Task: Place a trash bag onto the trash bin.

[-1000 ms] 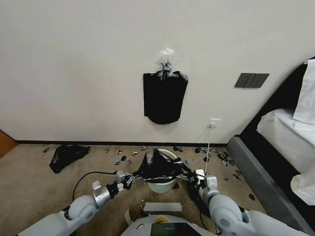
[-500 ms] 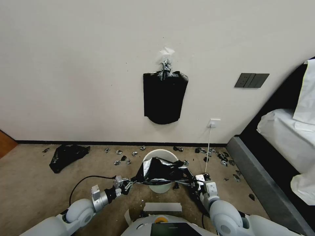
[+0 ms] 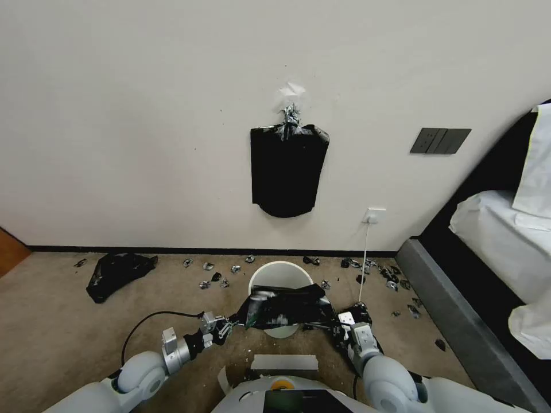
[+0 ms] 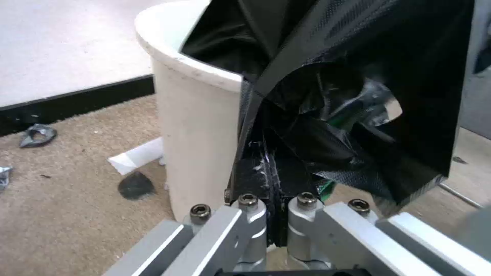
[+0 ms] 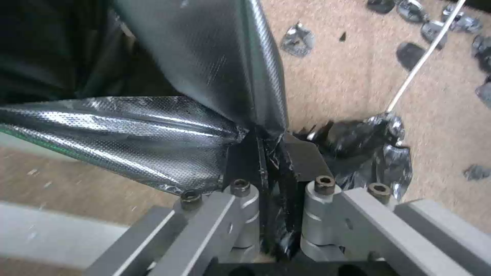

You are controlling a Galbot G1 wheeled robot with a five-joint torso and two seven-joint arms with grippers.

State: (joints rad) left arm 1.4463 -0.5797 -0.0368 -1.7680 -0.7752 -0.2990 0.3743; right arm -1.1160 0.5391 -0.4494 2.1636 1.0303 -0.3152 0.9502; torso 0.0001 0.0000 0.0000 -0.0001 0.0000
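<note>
Left gripper [image 3: 229, 325] and right gripper [image 3: 334, 324] are clamping opposite hems of the bag [image 3: 285, 306], light, limp, slippery film, over the bin [image 3: 281, 273].

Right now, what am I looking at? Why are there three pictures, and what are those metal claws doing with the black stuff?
This is a robot with two arms. The big picture comes from a camera on its head, looking down at the floor. The other two come from cameras on its wrists, close to its claws, called grippers. The left gripper and the right gripper are each pinched shut on one side of a shiny black trash bag, stretching it across the near side of a white trash bin on the carpet. The bin's far rim is uncovered. Another black bundle hangs on the wall, a black heap lies on the left, and small scraps are scattered about.
</note>
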